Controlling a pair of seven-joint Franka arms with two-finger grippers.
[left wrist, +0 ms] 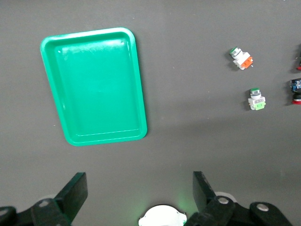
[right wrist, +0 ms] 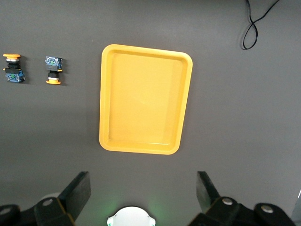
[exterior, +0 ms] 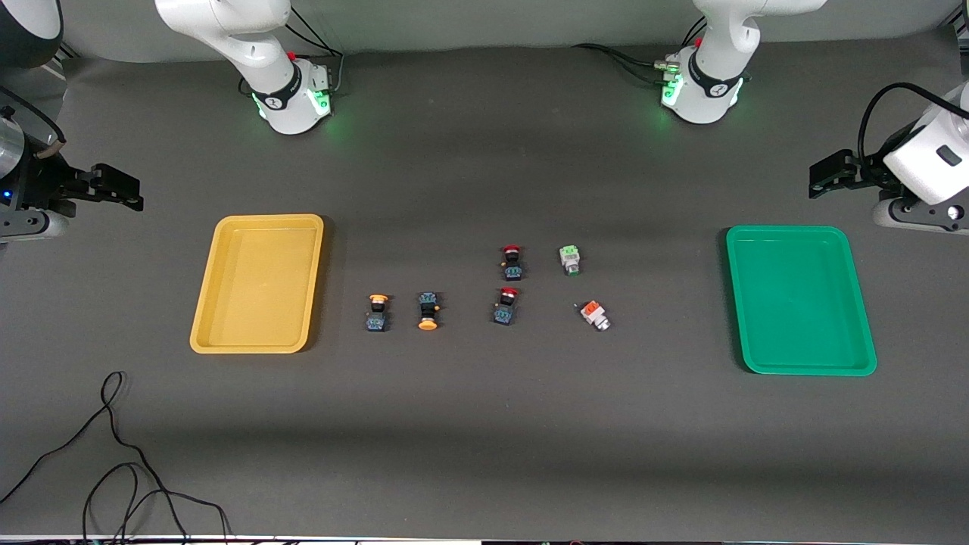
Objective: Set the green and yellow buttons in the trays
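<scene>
Dark grey matting covers the whole table [exterior: 484, 439], and I see nothing in either tray yet. My left gripper [left wrist: 136, 193] hangs with fingers spread, over the mat by the green tray [exterior: 854, 303]; my right gripper [right wrist: 141, 193] hangs likewise, jaws apart, by the yellow tray [exterior: 208, 303]. Both arms wait. Between the trays lie two yellow-capped buttons [exterior: 378, 312] [exterior: 428, 309], close to the yellow tray, then two red-capped buttons [exterior: 512, 262], then a green-topped button [exterior: 570, 260] and another with an orange base [exterior: 595, 315] toward the green tray. I judge these switches light, rigid and prone to roll on their round caps, so I would pinch across the squarish bodies.
</scene>
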